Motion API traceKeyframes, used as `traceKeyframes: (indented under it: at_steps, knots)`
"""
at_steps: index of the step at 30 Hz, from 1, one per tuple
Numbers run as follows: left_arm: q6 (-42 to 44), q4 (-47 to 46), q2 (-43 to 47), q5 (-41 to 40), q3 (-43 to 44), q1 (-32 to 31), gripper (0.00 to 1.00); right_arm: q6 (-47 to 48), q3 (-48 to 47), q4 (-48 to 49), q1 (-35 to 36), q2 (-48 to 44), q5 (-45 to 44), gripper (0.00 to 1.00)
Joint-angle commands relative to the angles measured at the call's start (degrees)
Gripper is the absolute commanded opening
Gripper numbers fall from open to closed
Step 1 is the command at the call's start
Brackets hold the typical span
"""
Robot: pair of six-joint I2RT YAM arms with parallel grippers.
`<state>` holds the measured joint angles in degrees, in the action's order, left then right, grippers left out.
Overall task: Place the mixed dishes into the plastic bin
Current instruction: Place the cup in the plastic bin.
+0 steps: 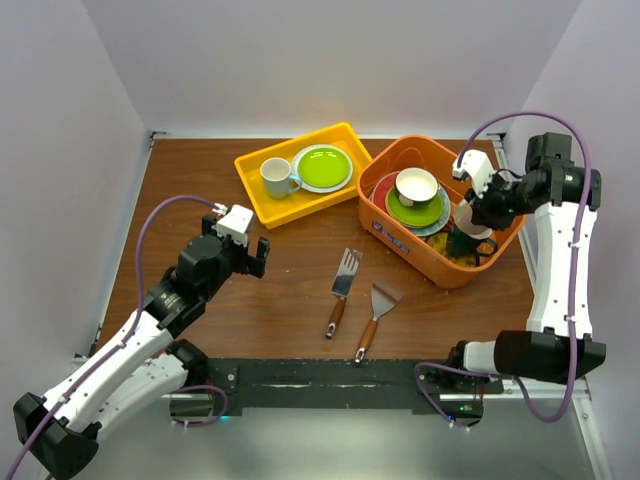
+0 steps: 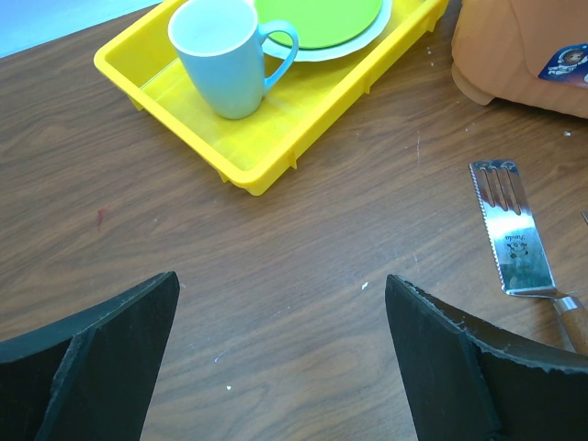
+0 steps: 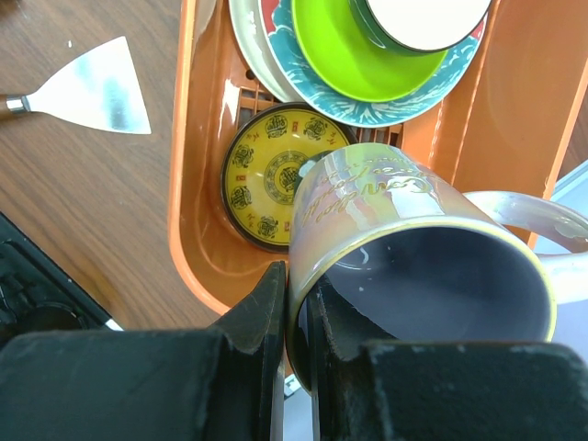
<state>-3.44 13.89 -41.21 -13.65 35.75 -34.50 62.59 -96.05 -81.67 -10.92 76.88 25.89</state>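
Right gripper (image 3: 296, 317) clamps glossy pearly mug (image 3: 386, 207) over slotted orange plastic bin (image 3: 190, 184).

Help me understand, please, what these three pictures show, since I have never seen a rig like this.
These are two robot arms bolted to a brown wooden table. One picture looks down from above; the others come from a camera on each wrist. The left end effector hangs open and empty over the table. The right end effector grips the rim of a glossy ceramic mug over the deep orange plastic bin, which holds stacked plates. Nearby lie two wooden-handled metal spatulas and a shallow yellow plastic tray with a pale-blue mug and lime-green plate.
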Motion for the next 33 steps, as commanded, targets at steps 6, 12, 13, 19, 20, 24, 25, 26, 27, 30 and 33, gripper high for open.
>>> traceKeyframes:
  at_steps: [6, 12, 13, 19, 20, 24, 25, 26, 27, 30, 33]
  knots:
    - [0.10, -2.29, 0.78, 0.20, 0.11, 0.31, 1.00, 0.43, -0.28, 3.09, 0.46, -1.03, -1.02, 0.00]
    - [0.19, -2.29, 0.78, 0.20, 0.11, 0.31, 1.00, 0.43, 0.25, 3.53, 0.55, -0.94, -1.28, 0.00]
    - [0.19, -2.29, 0.78, 0.20, 0.11, 0.40, 1.00, 0.34, 0.34, 3.62, 0.55, -0.86, -1.37, 0.00]
    - [0.10, -2.29, 0.78, 0.20, 0.11, 0.40, 1.00, 0.25, 0.86, 4.06, 0.55, -0.59, -1.54, 0.00]
    - [0.19, -2.29, 0.78, 0.20, 0.11, 0.31, 1.00, 0.34, 0.86, 4.06, 0.55, -0.59, -1.54, 0.00]
    - [0.19, -2.29, 0.78, 0.29, 0.11, 0.40, 1.00, 0.25, 1.39, 4.32, 0.63, -0.42, -1.46, 0.00]
    - [0.19, -2.20, 0.87, 0.29, 0.11, 0.40, 1.00, 0.25, 1.39, 4.32, 0.63, -0.50, -1.54, 0.00]
    - [0.19, -2.20, 0.78, 0.29, 0.11, 0.31, 1.00, 0.17, 1.48, 4.41, 0.63, -0.33, -1.54, 0.00]
    - [0.10, -2.20, 0.87, 0.29, 0.11, 0.31, 1.00, 0.08, 1.57, 4.50, 0.63, -0.33, -1.54, 0.00]
    - [0.19, -2.29, 0.87, 0.29, 0.20, 0.31, 1.00, 0.08, 1.57, 4.68, 0.72, -0.33, -1.72, 0.00]
    - [0.19, -2.29, 0.96, 0.29, 0.20, 0.40, 1.00, 0.08, 1.48, 4.68, 0.72, -0.15, -1.90, 0.00]
